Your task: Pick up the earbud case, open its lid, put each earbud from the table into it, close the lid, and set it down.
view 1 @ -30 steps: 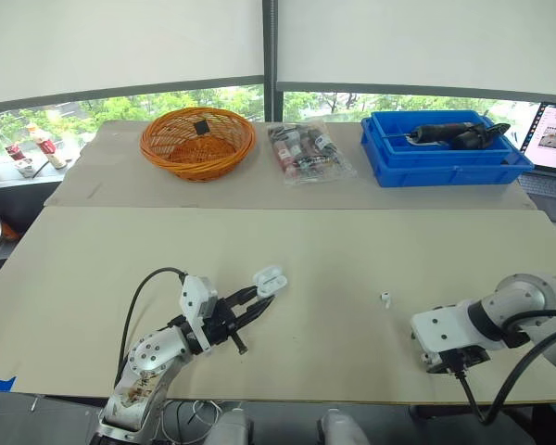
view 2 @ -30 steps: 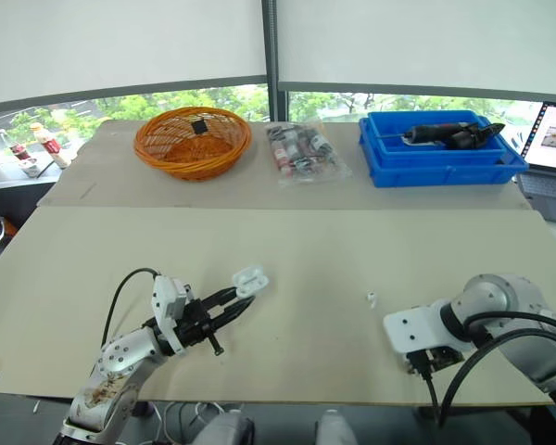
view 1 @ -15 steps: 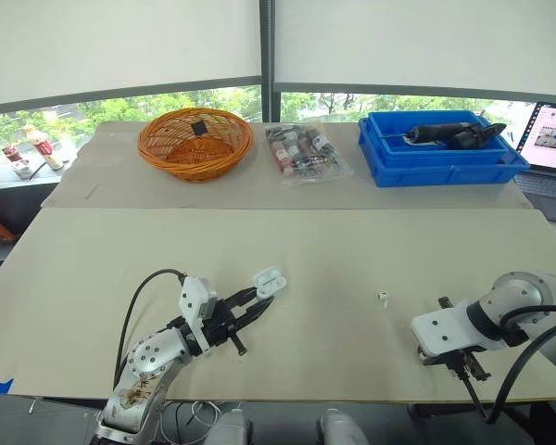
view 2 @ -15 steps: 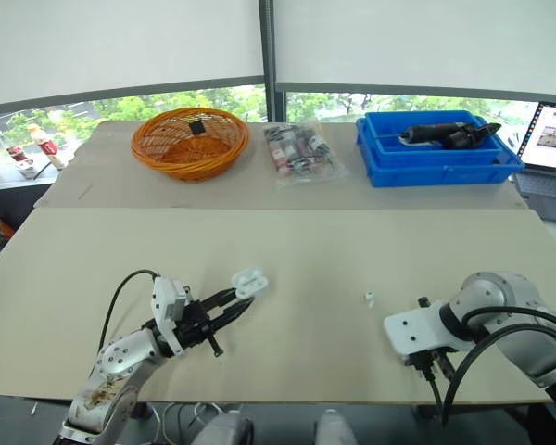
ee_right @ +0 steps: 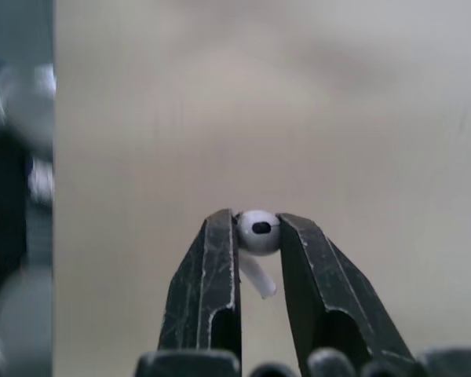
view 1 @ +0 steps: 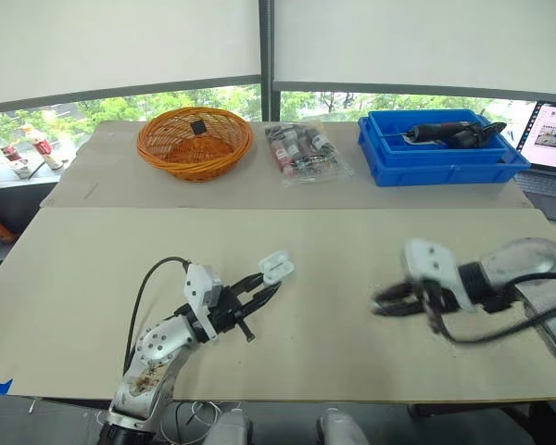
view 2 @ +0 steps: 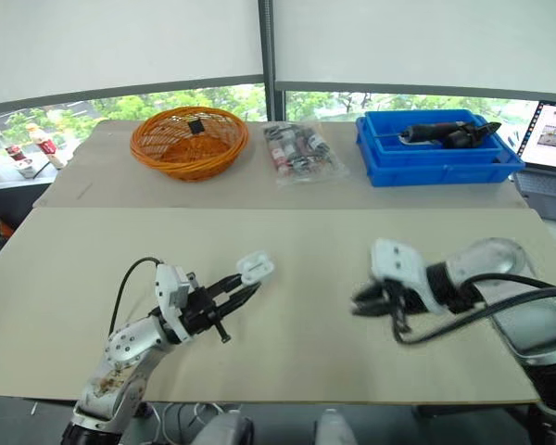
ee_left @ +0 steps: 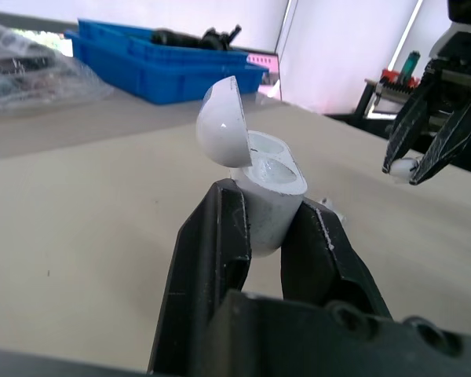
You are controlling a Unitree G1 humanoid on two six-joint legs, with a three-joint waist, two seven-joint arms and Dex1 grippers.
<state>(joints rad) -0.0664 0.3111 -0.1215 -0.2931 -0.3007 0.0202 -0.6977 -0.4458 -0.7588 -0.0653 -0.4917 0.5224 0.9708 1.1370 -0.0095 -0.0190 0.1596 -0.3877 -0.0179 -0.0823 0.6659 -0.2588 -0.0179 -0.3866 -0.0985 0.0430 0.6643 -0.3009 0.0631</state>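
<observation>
I see a wide beige desk (view 1: pixel 334 243) under a window with white roller blinds (view 1: pixel 120 42). Along its far edge stand an orange wicker basket (view 1: pixel 195 141), a clear plastic bag of small items (view 1: pixel 303 151) and a blue plastic bin (view 1: pixel 440 150). Over the middle of the desk, the left gripper (view 1: pixel 268 282) clamps the white earbud case (ee_left: pixel 261 182), its lid open. The right gripper (view 1: pixel 381 305) pinches one white earbud (ee_right: pixel 259 232).

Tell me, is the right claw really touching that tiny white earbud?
Touching. The right wrist view shows the earbud pinched by the right gripper, its black fingers pressed against both sides.
</observation>
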